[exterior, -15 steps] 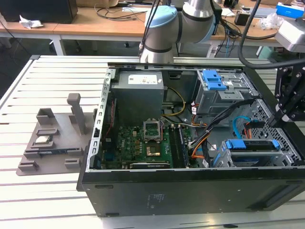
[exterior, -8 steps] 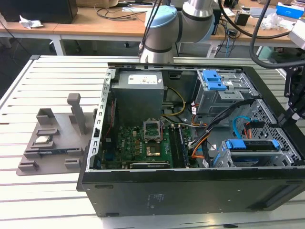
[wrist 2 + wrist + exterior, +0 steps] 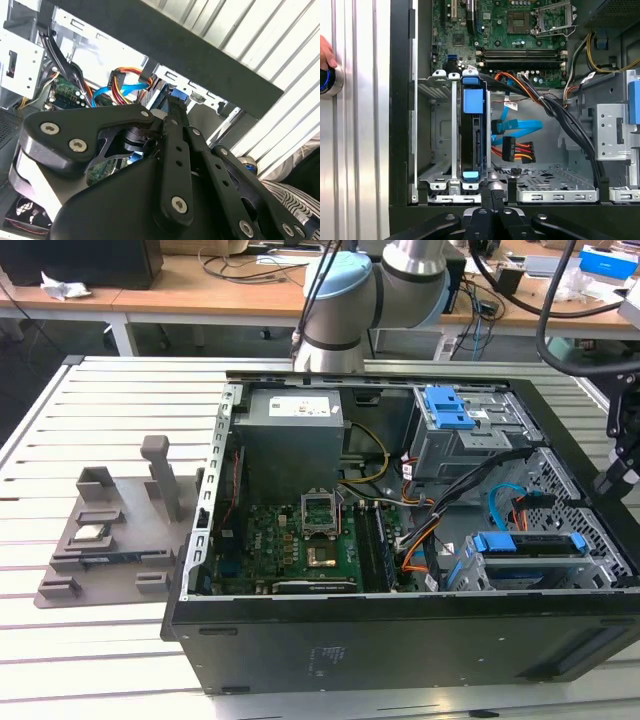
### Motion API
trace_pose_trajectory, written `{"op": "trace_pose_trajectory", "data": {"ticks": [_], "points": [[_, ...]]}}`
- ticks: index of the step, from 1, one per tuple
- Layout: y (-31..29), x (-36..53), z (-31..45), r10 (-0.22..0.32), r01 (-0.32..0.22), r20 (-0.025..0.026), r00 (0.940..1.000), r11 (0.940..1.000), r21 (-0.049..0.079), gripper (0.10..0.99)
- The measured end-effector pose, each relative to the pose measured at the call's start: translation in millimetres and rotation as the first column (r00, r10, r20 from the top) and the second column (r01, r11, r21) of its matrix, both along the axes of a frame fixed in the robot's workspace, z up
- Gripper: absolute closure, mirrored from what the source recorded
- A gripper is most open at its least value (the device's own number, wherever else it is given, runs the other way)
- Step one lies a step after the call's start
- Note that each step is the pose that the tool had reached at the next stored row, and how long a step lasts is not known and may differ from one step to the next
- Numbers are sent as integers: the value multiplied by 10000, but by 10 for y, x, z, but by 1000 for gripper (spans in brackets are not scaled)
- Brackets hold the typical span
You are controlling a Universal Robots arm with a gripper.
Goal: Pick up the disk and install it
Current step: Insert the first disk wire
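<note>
Disk [image 3: 471,140] seated upright in drive cage [image 3: 436,150]; claw [image 3: 492,197] just beside it, empty, fingers closed together

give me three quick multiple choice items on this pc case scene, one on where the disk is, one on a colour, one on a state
1. Where is the disk?
A. seated on edge in the metal drive cage inside the case
B. lying on the slatted table
C. on the grey fixture beside the case

2. What colour are the tabs at the disk's two ends?
A. red
B. blue
C. yellow

3. What state is the case in?
A. closed with its side panel on
B. standing upright
C. lying on its side, open, its motherboard exposed

Answers: 1 A, the first wrist view shows the disk standing in the drive cage beside an empty slot. 2 B, both end tabs are bright blue. 3 C, the exterior view looks straight into the open case onto the motherboard.
</note>
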State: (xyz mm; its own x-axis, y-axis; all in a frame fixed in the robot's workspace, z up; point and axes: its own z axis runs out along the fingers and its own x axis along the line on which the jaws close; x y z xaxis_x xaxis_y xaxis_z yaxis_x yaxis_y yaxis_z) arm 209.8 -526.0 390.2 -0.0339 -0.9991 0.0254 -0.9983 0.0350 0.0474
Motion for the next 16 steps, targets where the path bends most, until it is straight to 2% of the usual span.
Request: {"op": "trace_pose_trajectory", "data": {"ticks": [5,6,8,10,14,16], "points": [[55,89,0,0,0,0,10000,10000,-27,980],[83,128,0,1,-1,1,10000,10000,-40,980],[149,142,-11,0,0,0,10000,10000,-47,980],[171,-74,-59,0,0,0,10000,10000,-47,980],[171,-290,-126,0,0,0,10000,10000,-57,980],[170,-307,-137,0,0,0,10000,10000,-64,980]]}}
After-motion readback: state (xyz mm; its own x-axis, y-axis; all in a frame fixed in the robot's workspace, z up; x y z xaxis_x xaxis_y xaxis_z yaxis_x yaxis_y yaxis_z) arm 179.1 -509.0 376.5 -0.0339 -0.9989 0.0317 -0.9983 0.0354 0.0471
